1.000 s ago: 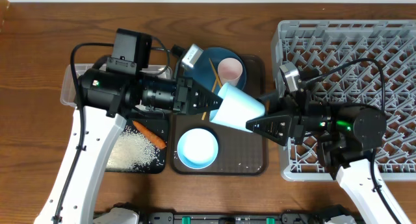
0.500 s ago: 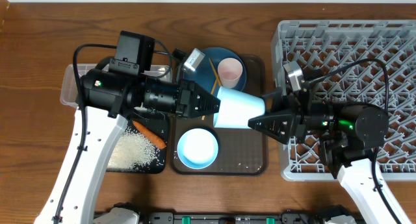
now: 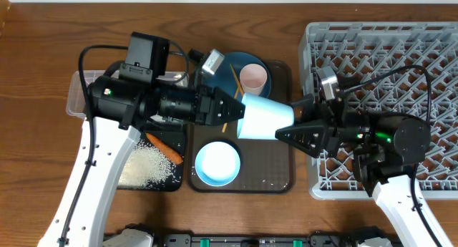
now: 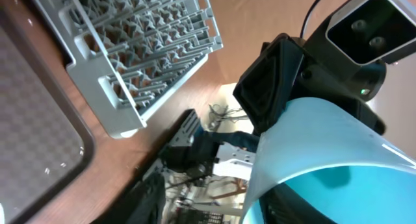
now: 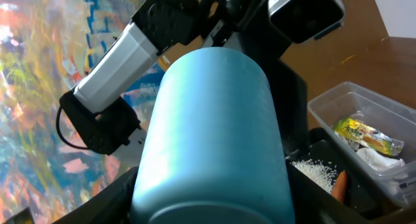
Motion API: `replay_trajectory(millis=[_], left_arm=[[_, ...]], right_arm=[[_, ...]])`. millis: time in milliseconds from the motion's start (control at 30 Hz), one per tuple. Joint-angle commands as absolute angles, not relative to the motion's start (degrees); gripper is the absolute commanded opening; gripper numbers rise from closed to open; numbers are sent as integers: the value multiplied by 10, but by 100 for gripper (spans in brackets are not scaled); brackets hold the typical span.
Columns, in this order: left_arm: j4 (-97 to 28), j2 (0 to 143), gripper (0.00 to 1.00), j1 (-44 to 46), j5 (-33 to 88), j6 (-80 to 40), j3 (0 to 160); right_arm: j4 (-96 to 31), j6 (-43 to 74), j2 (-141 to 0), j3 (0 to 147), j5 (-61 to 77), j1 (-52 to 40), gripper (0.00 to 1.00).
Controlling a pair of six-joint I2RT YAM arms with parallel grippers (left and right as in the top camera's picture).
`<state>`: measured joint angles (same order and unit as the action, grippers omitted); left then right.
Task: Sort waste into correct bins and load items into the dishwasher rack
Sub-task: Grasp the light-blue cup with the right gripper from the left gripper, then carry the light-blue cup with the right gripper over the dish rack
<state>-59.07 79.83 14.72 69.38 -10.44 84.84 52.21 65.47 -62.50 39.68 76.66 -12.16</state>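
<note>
The blue cup (image 3: pixel 265 119) has levelled out. A second ago it hung tilted from the left hand (image 3: pixel 235 112); now it lies on its side in mid-air over the tray (image 3: pixel 270 170), bridging both hands. The right hand (image 3: pixel 290 131) is part-open around its closed end and seems to grip it. The left hand's fingers sit at the rim — whether they have let go, I cannot tell. Likely a handover toward the rack (image 3: pixel 401 46). The cup is smooth, round and tapered; the rack is a grey pegged lattice.
</note>
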Motion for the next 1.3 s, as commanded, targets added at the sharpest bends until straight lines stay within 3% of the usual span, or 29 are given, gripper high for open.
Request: replay_trajectory(millis=[0,267,667,967,1267], left_arm=[[-581,801,52,144,682,-101,846],[-580,801,58,144,645,-101,846],[-580,801,67,144,633,-101,846],[-580,801,85,144,633,-101,846],[-580,801,93,144,633,-101,846]], right_arm=[[514,641,-619,403,778,-103,45],[487,642,-619,403,785,-56,44],[344,585,-619,403,750,93,43],[149,465,-627,403,653,166,41],[-64,281,-627,404,476,167,42]])
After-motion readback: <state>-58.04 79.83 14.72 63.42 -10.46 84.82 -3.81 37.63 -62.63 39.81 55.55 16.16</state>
